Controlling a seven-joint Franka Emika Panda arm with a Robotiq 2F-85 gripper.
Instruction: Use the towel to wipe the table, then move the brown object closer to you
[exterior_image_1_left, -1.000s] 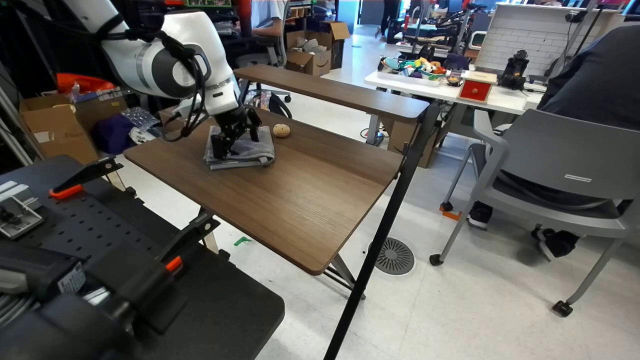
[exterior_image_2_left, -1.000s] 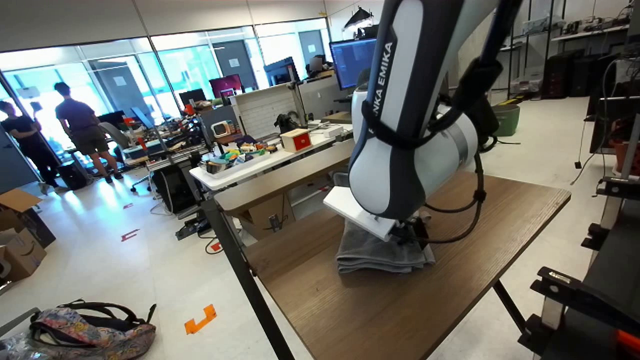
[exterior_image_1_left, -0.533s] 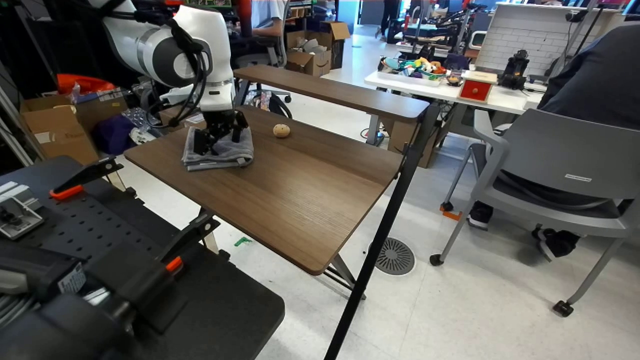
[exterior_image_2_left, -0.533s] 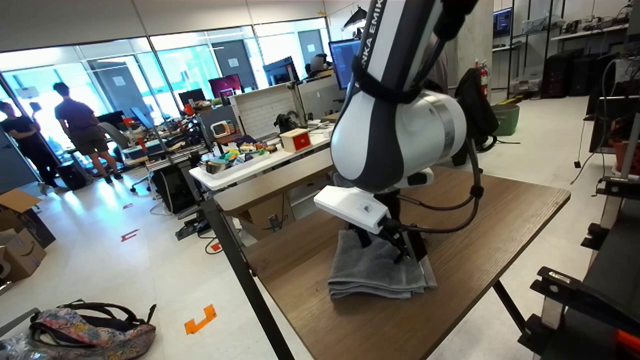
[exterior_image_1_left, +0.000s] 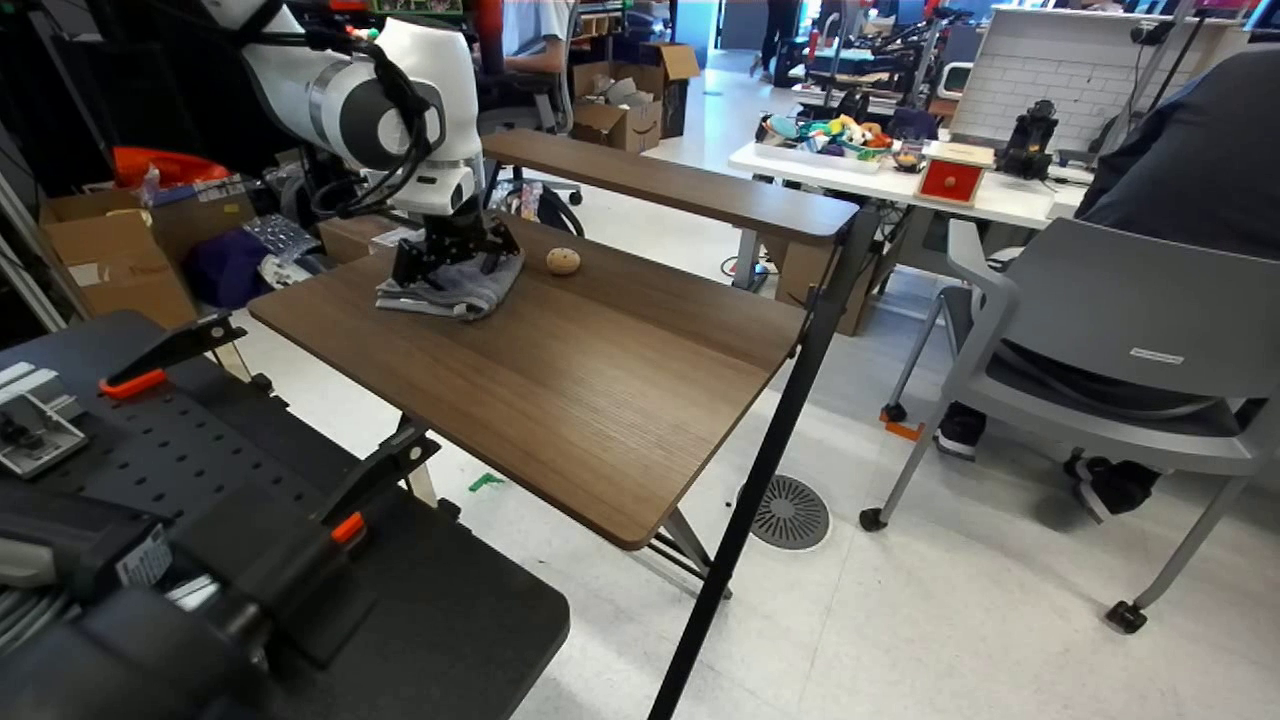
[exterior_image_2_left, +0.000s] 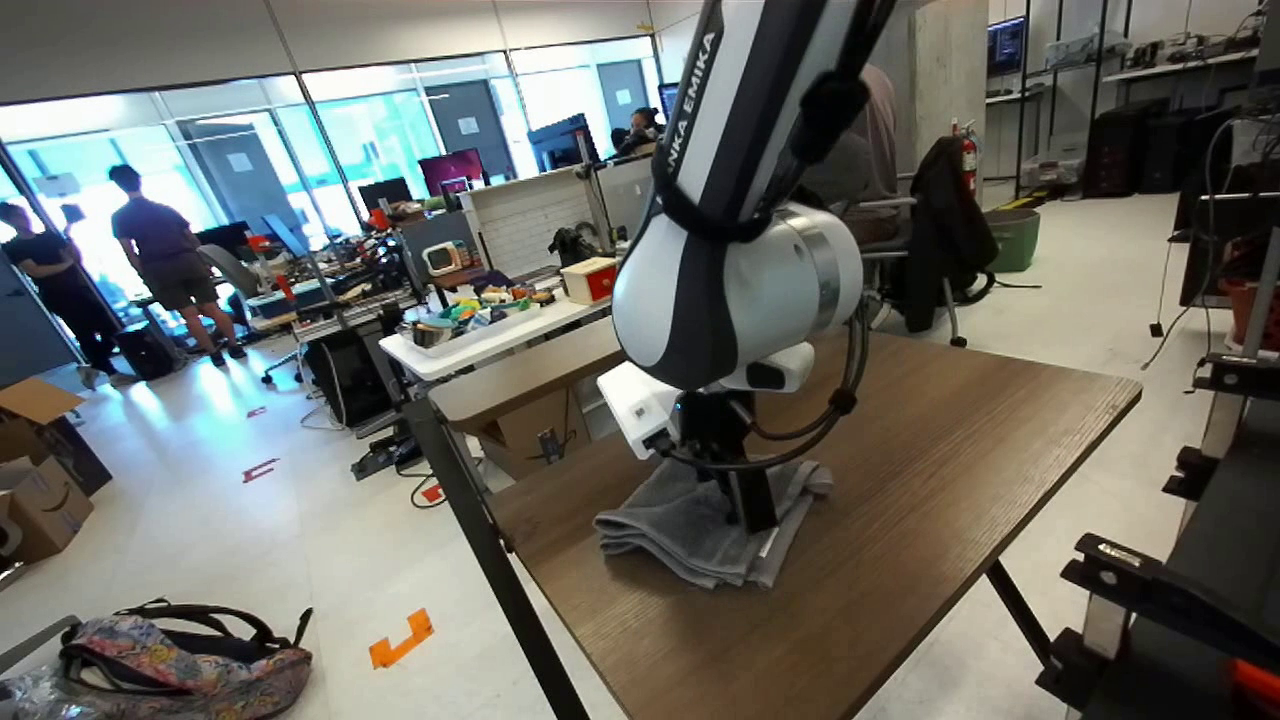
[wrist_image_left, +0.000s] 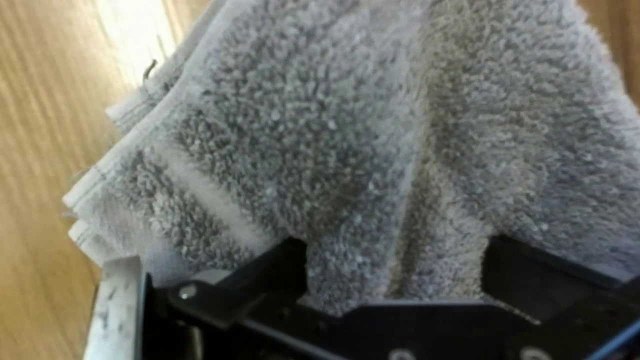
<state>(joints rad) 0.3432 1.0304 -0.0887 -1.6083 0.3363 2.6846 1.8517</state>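
Gripper (wrist_image_left: 394, 262) was down on the towel (exterior_image_2_left: 680, 525), fingers (wrist_image_left: 285, 265) spread wide, tips in the pile, a stretch of cloth with a raised crease between them. Towel was grey, folded in layers, rumpled, and lay on the table (exterior_image_1_left: 600, 400) in both exterior views, edge wavy. Wrist view: cloth took up most of it, layered hems at left, wood grain past them, a loose dark thread (wrist_image_left: 148, 69) by the edge.

Brown object (exterior_image_1_left: 563, 261) sat on the same tabletop, just beside the towel, a strip of bare wood between the two. Arm (exterior_image_1_left: 345, 110) reached in over the towel, cables (exterior_image_2_left: 843, 402) looped along it in both exterior views. Narrow brown shelf (exterior_image_1_left: 660, 175) ran along one long side of the table, set higher.

Around it: black bench (exterior_image_1_left: 460, 610) with orange-tipped clamps (exterior_image_1_left: 375, 480) stood near the table. White table (exterior_image_1_left: 1018, 205) past the shelf carried coloured items (exterior_image_1_left: 845, 133) and a red-fronted box (exterior_image_1_left: 948, 182). Someone in a dark top (exterior_image_1_left: 1200, 160) sat in a grey chair (exterior_image_1_left: 1150, 300), seen from behind. In an exterior view, a patterned backpack (exterior_image_2_left: 235, 675) and orange tape (exterior_image_2_left: 421, 625) lay on the floor (exterior_image_2_left: 340, 560), and two people (exterior_image_2_left: 160, 240) stood by a glass partition (exterior_image_2_left: 385, 140).
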